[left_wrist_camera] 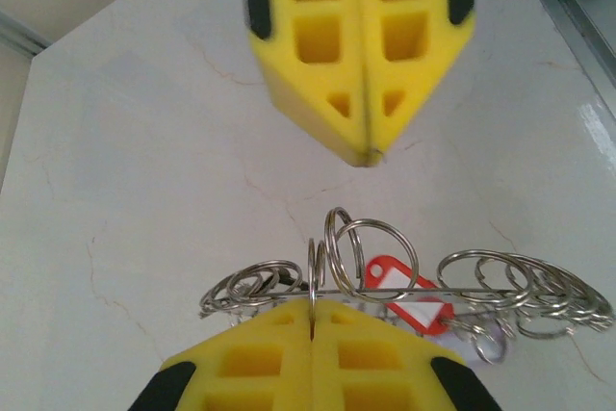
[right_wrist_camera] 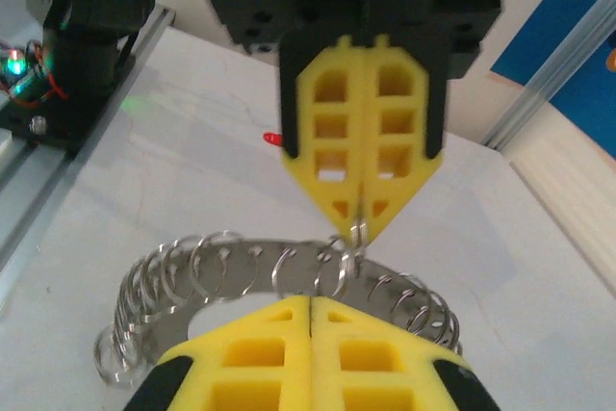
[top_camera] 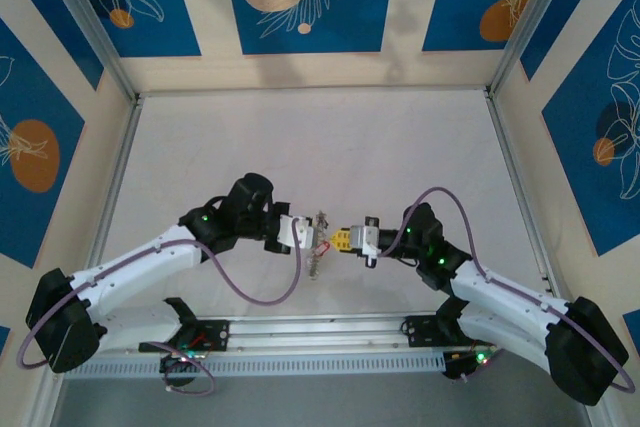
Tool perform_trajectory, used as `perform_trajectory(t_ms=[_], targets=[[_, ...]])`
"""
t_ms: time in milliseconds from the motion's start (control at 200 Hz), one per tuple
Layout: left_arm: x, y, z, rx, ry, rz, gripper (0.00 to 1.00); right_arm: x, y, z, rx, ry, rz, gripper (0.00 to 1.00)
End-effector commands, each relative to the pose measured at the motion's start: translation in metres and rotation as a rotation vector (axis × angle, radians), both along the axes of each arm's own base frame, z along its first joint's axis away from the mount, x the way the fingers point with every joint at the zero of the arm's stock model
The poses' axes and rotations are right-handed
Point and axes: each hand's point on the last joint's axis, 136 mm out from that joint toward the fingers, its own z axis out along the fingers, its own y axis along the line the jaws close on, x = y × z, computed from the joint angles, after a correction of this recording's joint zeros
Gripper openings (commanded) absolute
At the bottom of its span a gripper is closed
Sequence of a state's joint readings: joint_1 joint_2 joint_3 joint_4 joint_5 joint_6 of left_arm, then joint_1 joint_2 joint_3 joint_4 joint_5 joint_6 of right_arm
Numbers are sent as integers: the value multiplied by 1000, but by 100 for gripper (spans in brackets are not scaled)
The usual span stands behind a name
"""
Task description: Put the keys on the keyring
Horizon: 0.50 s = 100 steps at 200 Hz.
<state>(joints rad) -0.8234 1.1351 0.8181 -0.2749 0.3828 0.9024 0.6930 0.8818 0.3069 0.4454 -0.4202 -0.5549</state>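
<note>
Both arms seen from above and from the wrists. The left arm (top_camera: 150,257) is extended from the near left corner towards the middle of the desk (left_wrist_camera: 144,190), its elbow bent and its wrist turned inward to the right. The right arm (top_camera: 500,297) is laid out as a mirror image from the near right corner, its wrist turned inward to the left, so that the two tools are brought tip to tip over the near centre of the desk.

The left tool (left_wrist_camera: 313,313) is clamped on the keyring (right_wrist_camera: 236,271): its yellow fingers (left_wrist_camera: 250,363) are pressed together with a thin loop of wire pinched between them. The keyring is held crosswise between the two tools, its rim lined with many small silvery split rings. One of the keys (left_wrist_camera: 399,291), with a red and white head, is seen hanging at the rim just right of the left tool's tip. The keyring is held clear of the desk.

The right tool (left_wrist_camera: 366,153) is closed, fingers together, with nothing seen between them. Its tip is pointed at the keyring, near it but apart.
</note>
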Motion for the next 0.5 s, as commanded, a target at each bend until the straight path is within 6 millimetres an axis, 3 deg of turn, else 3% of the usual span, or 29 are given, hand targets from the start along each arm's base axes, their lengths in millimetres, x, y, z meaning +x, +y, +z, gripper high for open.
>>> perform_trajectory(t_ms=[0,65,115,350,495], targets=[[-6,-3,17,-23,-47,-52,0,4,3,16,19,-33,11,0],[-5,-3,18,-20,-50,-50,0,7,5,16,17,-26,8,18],[-5,-4,19,-22,-51,-53,0,9,6,16,18,-16,3,25],[5,-10,20,-43,-42,-10,0,14,14,3,-29,69,16,28],[15,-13,21,-42,-41,36,0,-8,14,-6,-51,133,130,27]])
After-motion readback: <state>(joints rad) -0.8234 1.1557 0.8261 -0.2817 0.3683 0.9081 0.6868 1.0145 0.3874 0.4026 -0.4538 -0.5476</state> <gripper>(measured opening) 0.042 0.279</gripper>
